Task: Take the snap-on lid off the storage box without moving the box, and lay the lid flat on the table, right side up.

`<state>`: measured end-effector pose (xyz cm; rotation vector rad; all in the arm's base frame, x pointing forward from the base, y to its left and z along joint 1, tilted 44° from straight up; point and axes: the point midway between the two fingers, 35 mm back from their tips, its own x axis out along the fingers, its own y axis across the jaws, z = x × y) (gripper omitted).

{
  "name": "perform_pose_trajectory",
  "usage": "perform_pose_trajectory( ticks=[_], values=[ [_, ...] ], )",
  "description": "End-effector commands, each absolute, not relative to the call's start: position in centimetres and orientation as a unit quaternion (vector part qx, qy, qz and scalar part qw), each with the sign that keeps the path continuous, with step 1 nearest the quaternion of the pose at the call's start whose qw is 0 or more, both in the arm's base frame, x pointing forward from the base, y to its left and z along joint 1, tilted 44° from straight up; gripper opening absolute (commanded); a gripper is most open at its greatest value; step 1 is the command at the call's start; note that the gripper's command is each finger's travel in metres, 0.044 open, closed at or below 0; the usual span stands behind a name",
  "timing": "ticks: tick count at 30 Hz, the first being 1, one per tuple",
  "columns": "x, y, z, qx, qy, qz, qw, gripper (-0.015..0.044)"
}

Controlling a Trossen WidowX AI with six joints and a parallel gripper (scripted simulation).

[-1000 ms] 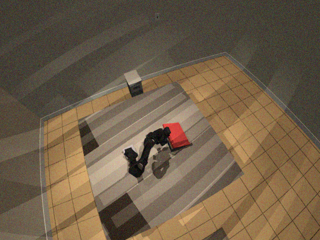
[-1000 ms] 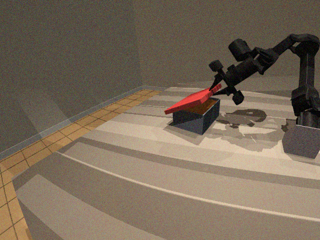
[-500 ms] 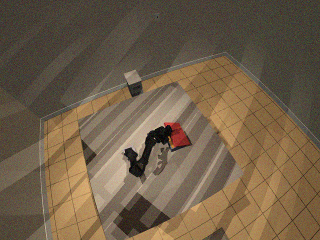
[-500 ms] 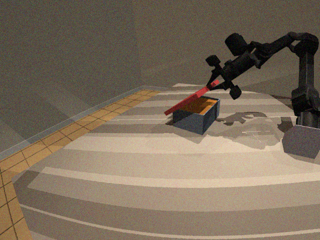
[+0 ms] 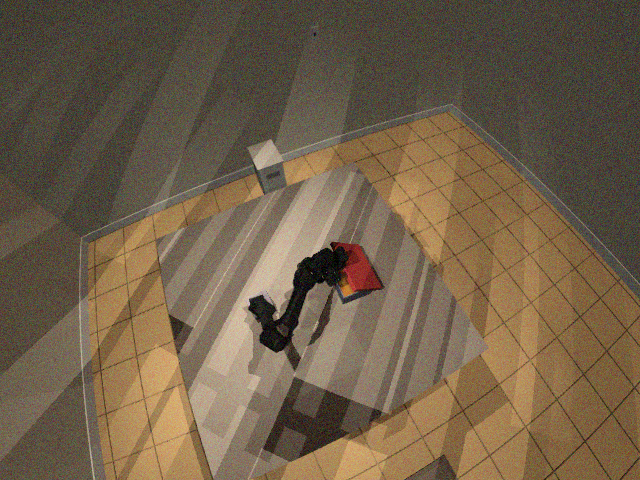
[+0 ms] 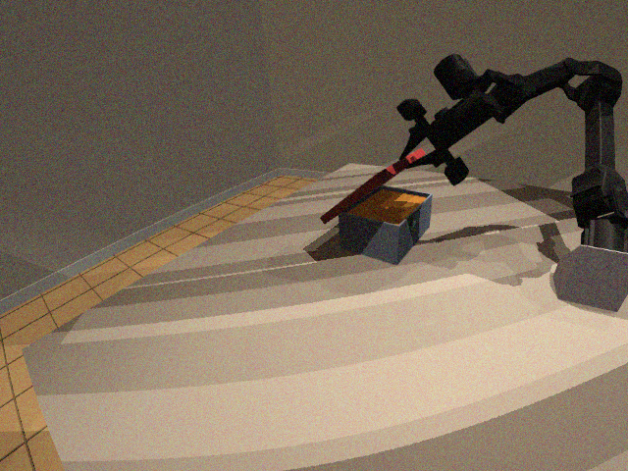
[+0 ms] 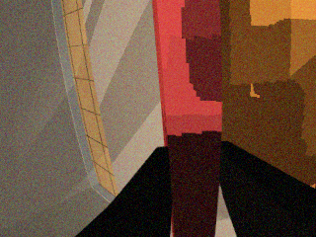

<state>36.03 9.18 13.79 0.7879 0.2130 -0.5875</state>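
The red lid (image 5: pixel 361 269) (image 6: pixel 362 189) (image 7: pixel 185 46) is tilted up off the storage box. Its raised edge is at my gripper and its low edge hangs by the box's far rim. The blue-grey box (image 5: pixel 345 297) (image 6: pixel 391 235) stands on the striped table. Its orange inside (image 6: pixel 388 202) (image 7: pixel 276 59) is open to view. My gripper (image 5: pixel 338 258) (image 6: pixel 413 158) (image 7: pixel 192 154) is shut on the lid's raised edge, above the box's near side. In the wrist view the lid's dark edge runs between the two black fingers.
A grey block (image 5: pixel 268 166) stands at the table's back edge. The arm's grey base (image 6: pixel 591 276) sits right of the box. The striped table (image 5: pixel 330 372) (image 6: pixel 253 329) lies on a tan tiled floor (image 5: pixel 516 248) with a low grey kerb (image 5: pixel 361 131).
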Motion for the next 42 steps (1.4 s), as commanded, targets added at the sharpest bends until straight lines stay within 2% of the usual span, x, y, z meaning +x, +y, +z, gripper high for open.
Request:
perform_pose_trajectory(
  ticks=[1, 42],
  values=[
    [36.2, 9.8, 14.6, 0.383, 0.098, -0.278, 0.875, 0.0],
    [35.7, 13.2, 18.1, 0.383, 0.098, -0.278, 0.875, 0.0]
  ],
)
